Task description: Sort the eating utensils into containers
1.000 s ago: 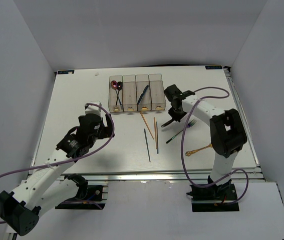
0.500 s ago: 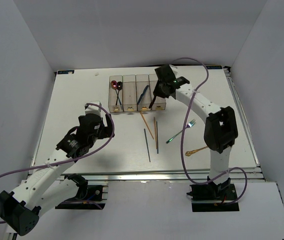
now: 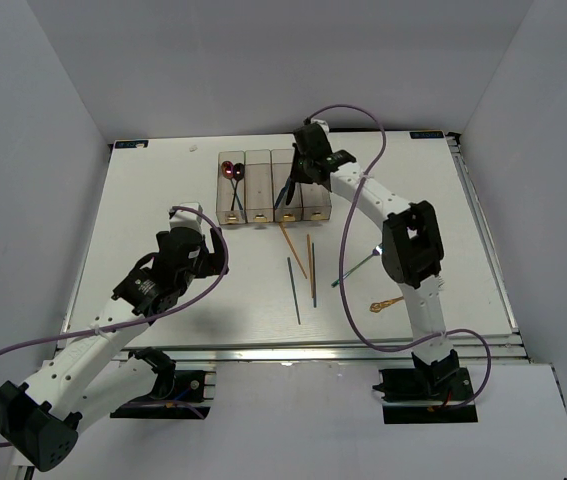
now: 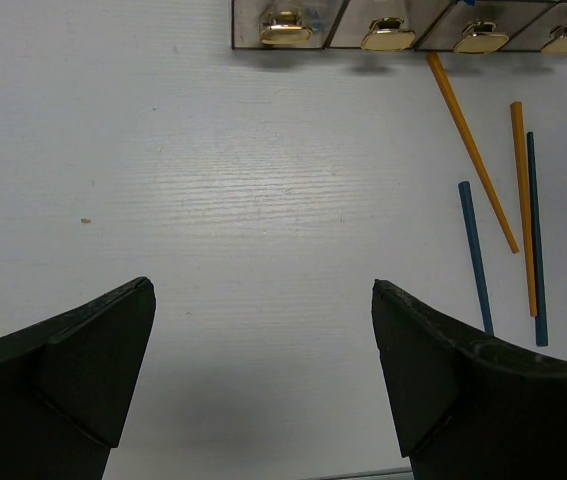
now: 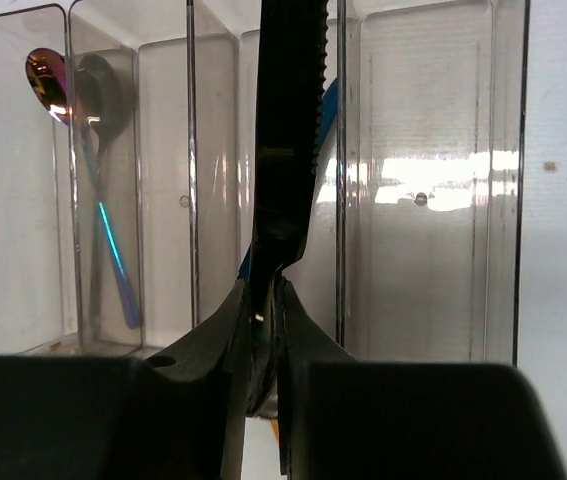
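Eating utensils [image 4: 521, 200] are lying partly on the white tabletop [image 4: 263, 180], as thin gold and blue chopsticks [image 4: 473, 150], and partly in the clear-plastic containers [image 5: 433, 190], where two glossy spoons [image 5: 93, 95] are resting in the leftmost bin. A slim black knife [image 5: 288, 100] with a finely serrated edge is hanging over the bins, clamped in the right pincer [image 5: 263, 335] and hiding most of a blue knife [image 5: 330, 100] behind it. The left pincer [image 4: 263, 300] is hovering with its jaws wide apart.
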`<action>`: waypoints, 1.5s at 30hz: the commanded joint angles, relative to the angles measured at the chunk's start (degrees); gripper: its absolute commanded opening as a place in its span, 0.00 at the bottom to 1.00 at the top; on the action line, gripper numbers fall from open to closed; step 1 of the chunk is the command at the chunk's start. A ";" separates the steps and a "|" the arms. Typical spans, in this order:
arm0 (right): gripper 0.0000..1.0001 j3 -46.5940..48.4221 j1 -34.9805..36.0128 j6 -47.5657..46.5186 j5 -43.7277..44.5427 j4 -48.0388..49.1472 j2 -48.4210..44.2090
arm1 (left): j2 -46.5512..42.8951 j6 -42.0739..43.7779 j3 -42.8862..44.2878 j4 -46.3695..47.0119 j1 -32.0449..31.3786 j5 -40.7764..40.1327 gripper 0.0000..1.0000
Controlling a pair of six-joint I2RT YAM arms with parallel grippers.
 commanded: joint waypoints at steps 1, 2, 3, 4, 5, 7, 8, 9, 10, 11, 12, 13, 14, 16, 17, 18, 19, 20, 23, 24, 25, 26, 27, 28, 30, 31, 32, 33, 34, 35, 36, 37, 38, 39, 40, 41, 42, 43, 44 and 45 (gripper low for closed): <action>0.00 1.22 0.49 -3.71 0.10 8.05 0.46 | -0.76 -0.23 -0.27 0.59 0.03 -0.74 0.98; 0.00 1.57 0.58 -4.07 0.01 9.02 1.42 | -0.85 -0.23 -0.35 0.59 0.03 -0.83 0.98; 0.00 2.10 0.58 -3.98 -0.16 9.03 2.04 | -0.85 -0.23 -0.18 0.59 0.03 -1.00 0.98; 0.00 3.41 0.49 -3.81 -0.25 8.85 2.48 | -1.02 -0.40 -0.26 0.41 0.03 -1.35 0.98; 0.00 3.77 0.58 -3.46 -0.34 8.94 3.27 | -1.28 -0.40 -0.26 0.41 0.03 -1.45 0.98; 0.00 4.30 0.75 -3.37 -0.25 9.29 3.80 | -1.55 -0.40 -0.35 0.67 0.03 -1.27 0.98; 0.00 4.65 0.76 -3.37 -0.25 9.38 4.41 | -1.72 -0.40 -0.44 0.67 0.03 -1.27 0.98; 0.00 4.83 0.93 -3.28 0.01 9.21 4.68 | -1.72 -0.40 -0.44 0.67 0.03 -1.27 0.98; 0.00 4.22 1.10 -3.28 0.10 9.38 5.20 | -1.72 -0.40 -0.44 0.59 0.03 -1.27 0.98; 0.00 3.52 1.37 -3.28 0.27 9.64 5.21 | -1.72 -0.40 -0.44 0.59 0.03 -1.27 0.98; 0.00 2.64 1.63 -3.37 0.80 10.95 5.29 | -1.72 -0.40 -0.35 0.50 0.03 -1.27 0.98; 0.00 1.68 2.07 -3.37 0.98 11.83 5.21 | -1.81 -0.40 -0.35 0.59 0.03 -1.27 0.98; 0.00 0.62 2.25 -3.37 1.24 12.54 5.38 | -1.90 -0.40 -0.44 0.59 0.03 -1.10 0.98; 0.00 1.48 2.51 -3.63 1.94 12.72 6.95 | -2.34 -0.40 -0.44 0.76 0.03 -1.09 0.98; 0.00 2.80 2.51 -3.63 1.95 11.94 7.92 | -2.43 -0.40 -0.53 0.76 0.03 -1.09 0.98; 0.00 6.55 2.43 -3.80 2.82 10.80 8.98 | -2.51 -0.40 -0.53 0.76 0.03 -1.01 0.98; 0.00 8.50 2.51 -3.98 3.09 8.78 10.81 | -2.52 -0.40 -0.53 0.76 0.03 -1.01 0.98; 0.00 9.91 2.51 -4.24 3.44 8.24 11.53 | -2.52 -0.49 -0.53 0.76 0.03 -0.92 0.98; 0.00 12.21 2.51 -4.95 4.93 7.54 12.41 | -2.34 -0.40 -0.62 0.76 0.03 -0.74 0.98; 0.00 11.78 2.51 -4.95 5.37 7.36 12.33 | -2.43 -0.40 -0.62 0.85 0.03 -0.66 0.98; 0.00 11.25 2.43 -4.86 5.29 7.27 11.89 | -2.43 -0.40 -0.62 0.85 0.03 -0.65 0.98; 0.00 10.46 2.51 -4.60 5.11 7.36 11.45 | -2.43 -0.31 -0.62 0.85 0.03 -0.65 0.98; 0.00 7.85 2.60 -4.34 5.02 7.88 10.14 | -2.43 -0.31 -0.62 0.85 0.03 -0.57 0.98; 0.00 6.25 2.60 -4.33 5.02 8.41 9.17 | -2.43 -0.31 -0.62 0.94 0.03 -0.57 0.98; 0.00 3.00 2.60 -3.63 4.50 10.78 7.15 | -2.43 -0.31 -0.62 0.94 0.03 -0.57 0.98; 0.00 0.64 2.60 -3.46 4.23 11.31 5.31 | -2.52 -0.40 -0.53 0.85 0.03 -0.57 0.98; 0.00 0.18 2.69 -2.76 4.23 11.40 4.77 | -2.52 -0.40 -0.62 0.85 0.03 -0.65 0.98; 0.00 0.09 2.69 -2.66 3.19 10.79 3.64 | -2.52 -0.40 -0.53 0.85 0.03 -0.65 0.98; 0.00 -0.09 2.78 -2.58 2.48 10.44 3.02 | -2.52 -0.40 -0.62 0.85 0.03 -0.74 0.98; 0.00 -0.27 2.95 -2.57 1.52 10.09 2.14 | -2.52 -0.40 -0.62 0.85 0.03 -0.74 0.98; 0.06 -0.79 3.21 -3.01 0.99 9.73 0.04 | -2.52 -0.40 -0.53 0.76 0.03 -0.83 0.98; 0.19 -1.32 3.30 -3.10 0.72 9.64 -1.28 | -2.52 -0.49 -0.53 0.76 0.03 -0.92 0.98; 0.25 -2.71 3.30 -3.19 0.37 9.47 -2.51 | -2.60 -0.49 -0.62 0.68 0.03 -1.01 0.98; 0.29 -3.42 3.39 -3.45 0.19 9.38 -5.14 | -2.78 -0.49 -0.62 0.67 0.03 -1.01 0.98; 0.34 -4.04 3.39 -3.71 0.19 9.21 -6.38 | -2.95 -0.58 -0.53 0.67 0.03 -1.18 0.98; 0.36 -4.83 3.39 -3.89 0.28 8.59 -7.44 | -3.04 -0.66 -0.62 0.67 0.03 -1.44 0.98; 0.37 -5.10 3.39 -4.59 0.28 7.98 -9.28 | -3.30 -0.67 -0.62 0.59 0.03 -1.71 0.98; 0.41 -5.19 3.39 -4.77 0.36 5.89 -10.16 | -3.57 -0.75 -0.53 0.50 0.03 -1.97 0.98; 0.44 -5.28 3.39 -4.95 0.28 4.73 -10.87 | -3.74 -0.93 -0.53 0.41 0.03 -2.32 0.98; 0.47 -6.50 3.39 -5.38 0.10 3.76 -12.62 | -4.27 -1.02 -0.53 0.32 0.03 -2.93 0.98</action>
